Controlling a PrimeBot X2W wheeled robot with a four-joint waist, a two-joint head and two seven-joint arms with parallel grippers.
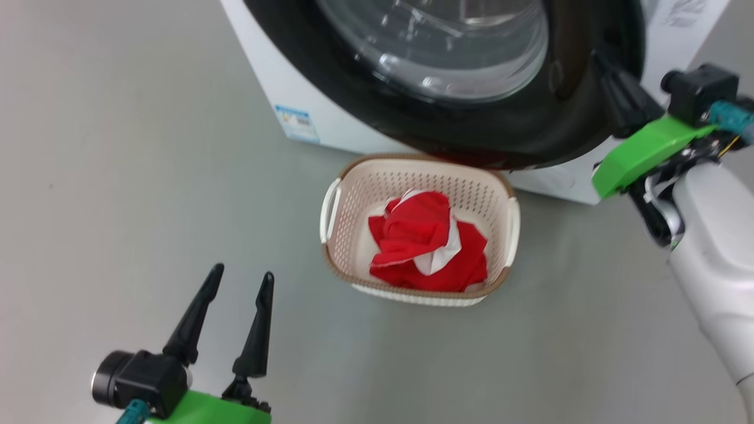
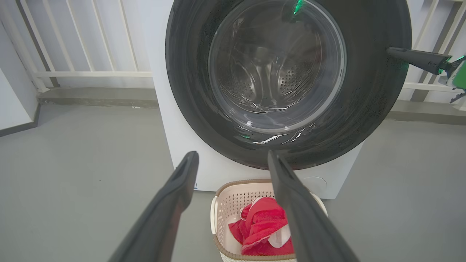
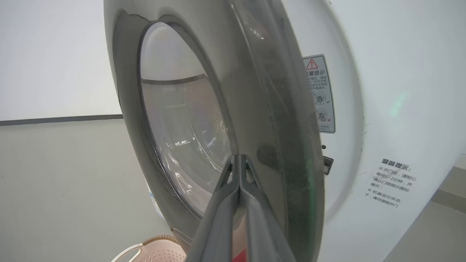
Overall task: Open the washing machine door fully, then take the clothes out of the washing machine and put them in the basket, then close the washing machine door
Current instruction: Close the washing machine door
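Facing robot, door (image 2: 189, 91) seemingly ajar, right jaws pressed together, left jaws spread.

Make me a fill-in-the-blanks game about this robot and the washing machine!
1. The clothes in the basket are bright ____.
2. The left gripper has its jaws wide ____, holding nothing.
3. The right gripper has its jaws ____, tips at the black rim of the washing machine door.
4. The basket stands on the floor in ____ of the washing machine.
Missing words: red; open; shut; front.
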